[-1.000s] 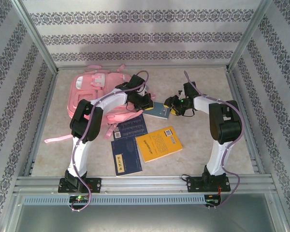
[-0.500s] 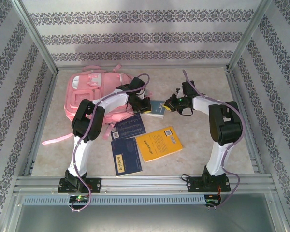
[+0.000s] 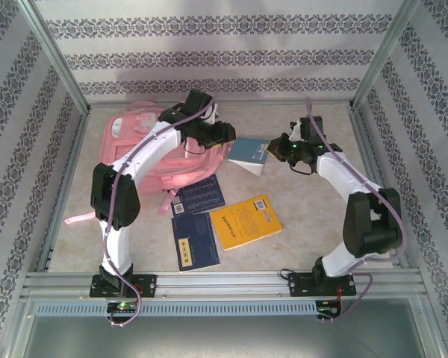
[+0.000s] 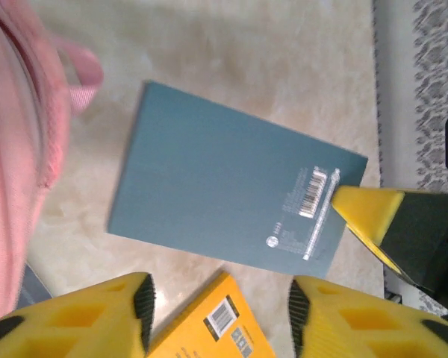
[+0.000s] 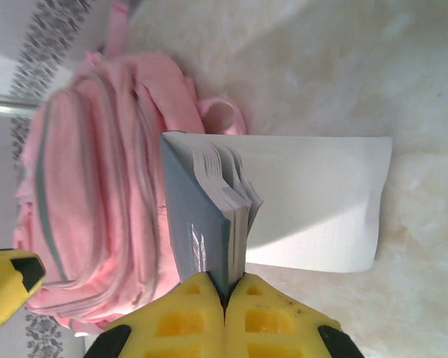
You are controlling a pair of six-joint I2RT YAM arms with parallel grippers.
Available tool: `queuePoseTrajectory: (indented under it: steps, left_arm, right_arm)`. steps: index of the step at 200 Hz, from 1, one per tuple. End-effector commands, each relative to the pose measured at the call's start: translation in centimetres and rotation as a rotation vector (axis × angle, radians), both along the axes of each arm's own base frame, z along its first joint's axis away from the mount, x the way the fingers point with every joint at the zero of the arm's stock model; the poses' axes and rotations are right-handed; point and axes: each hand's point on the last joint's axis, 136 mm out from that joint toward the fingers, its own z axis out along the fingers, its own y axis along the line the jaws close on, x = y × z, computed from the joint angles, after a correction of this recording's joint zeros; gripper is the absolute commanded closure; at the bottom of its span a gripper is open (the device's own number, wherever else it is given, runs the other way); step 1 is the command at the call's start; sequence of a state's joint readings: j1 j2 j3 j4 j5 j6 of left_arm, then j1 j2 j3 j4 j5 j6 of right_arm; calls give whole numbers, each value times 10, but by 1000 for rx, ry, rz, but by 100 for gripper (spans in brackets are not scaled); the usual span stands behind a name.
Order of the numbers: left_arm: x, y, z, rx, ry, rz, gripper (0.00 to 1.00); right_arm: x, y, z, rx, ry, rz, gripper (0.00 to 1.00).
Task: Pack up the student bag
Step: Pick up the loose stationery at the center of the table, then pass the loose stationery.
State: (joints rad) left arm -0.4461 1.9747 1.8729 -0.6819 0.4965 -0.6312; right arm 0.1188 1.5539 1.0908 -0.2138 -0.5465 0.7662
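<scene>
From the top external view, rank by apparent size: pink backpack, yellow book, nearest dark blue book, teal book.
Largest: pink backpack, clearly.
Next: yellow book and nearest dark blue book look alike; no ranking.
Smallest-looking: teal book, but it sits tilted in the right end effector, so unsure.

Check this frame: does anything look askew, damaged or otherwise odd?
Yes. The teal book pinched in the right gripper is splayed: its pages fan apart and a white leaf lies open on the side away from the student bag, so it may snag going in. Nothing else stands out.
</scene>
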Motion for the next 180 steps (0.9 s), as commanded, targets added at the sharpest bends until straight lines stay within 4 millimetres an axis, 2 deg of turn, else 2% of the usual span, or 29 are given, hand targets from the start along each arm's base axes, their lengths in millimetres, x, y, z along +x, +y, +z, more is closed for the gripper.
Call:
queuePoseTrajectory:
  steps: [1, 18, 38, 58, 90, 124, 148, 180]
  left_arm:
    - [2, 18, 5, 7, 24, 28, 42]
    - [6, 16, 8, -36, 31, 26, 37]
    - [7, 4, 15, -105, 38, -7, 33]
    - [9, -7, 18, -159, 45, -43, 26]
    - [11, -15, 19, -222, 52, -62, 26]
    - [12, -26, 25, -323, 58, -71, 27]
    - [14, -34, 36, -428, 54, -74, 34]
    - [13, -38, 48, -506, 46, -75, 62]
  right_arm:
    - [-4, -1, 31, 45, -69, -13, 100]
    - [-9, 3, 52, 95, -115, -6, 100]
    - [-14, 8, 73, 155, -154, 4, 100]
    - [-18, 13, 85, 202, -166, 14, 100]
    - [-23, 18, 106, 277, -200, 23, 100]
    - [-22, 22, 117, 368, -204, 18, 100]
    - [-19, 25, 114, 413, -189, 11, 100]
    - [-16, 25, 107, 423, -174, -4, 100]
